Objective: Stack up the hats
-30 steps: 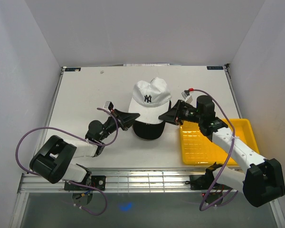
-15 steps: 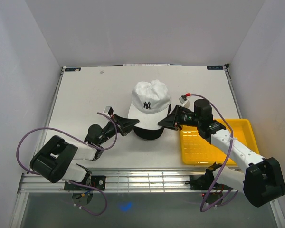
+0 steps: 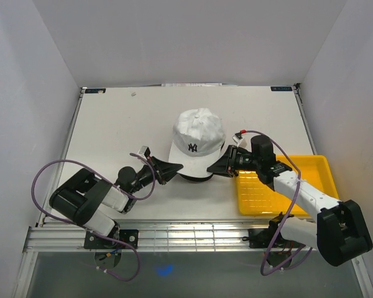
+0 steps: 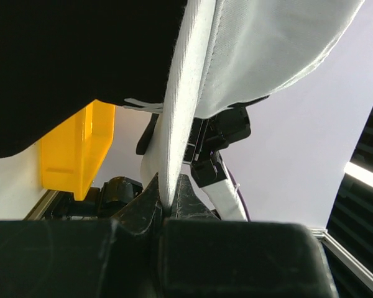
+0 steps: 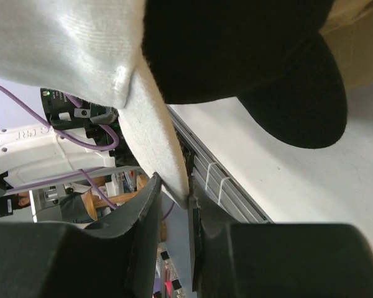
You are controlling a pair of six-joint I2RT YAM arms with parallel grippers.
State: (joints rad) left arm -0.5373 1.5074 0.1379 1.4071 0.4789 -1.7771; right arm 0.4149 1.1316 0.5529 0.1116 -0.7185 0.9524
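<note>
A white cap (image 3: 198, 131) with a dark front logo sits over a black cap (image 3: 196, 177), whose brim shows just under the white brim. My left gripper (image 3: 175, 166) is shut on the left edge of the white brim (image 4: 181, 118). My right gripper (image 3: 214, 166) is shut on its right edge (image 5: 154, 139). In the left wrist view the black cap (image 4: 74, 62) fills the upper left. The right wrist view shows the black cap (image 5: 255, 56) just off the tabletop (image 5: 298, 180), with tan fabric (image 5: 360, 43) behind it. Any other hats are hidden.
A yellow tray (image 3: 298, 164) lies at the right, partly under my right arm, and appears in the left wrist view as the yellow tray (image 4: 74, 149). White walls close in the table on three sides. A metal rail (image 3: 193, 236) runs along the near edge.
Both grippers have carried the white cap toward the near edge and down onto the black cap, which is now mostly covered. The arms have drawn back with it.
</note>
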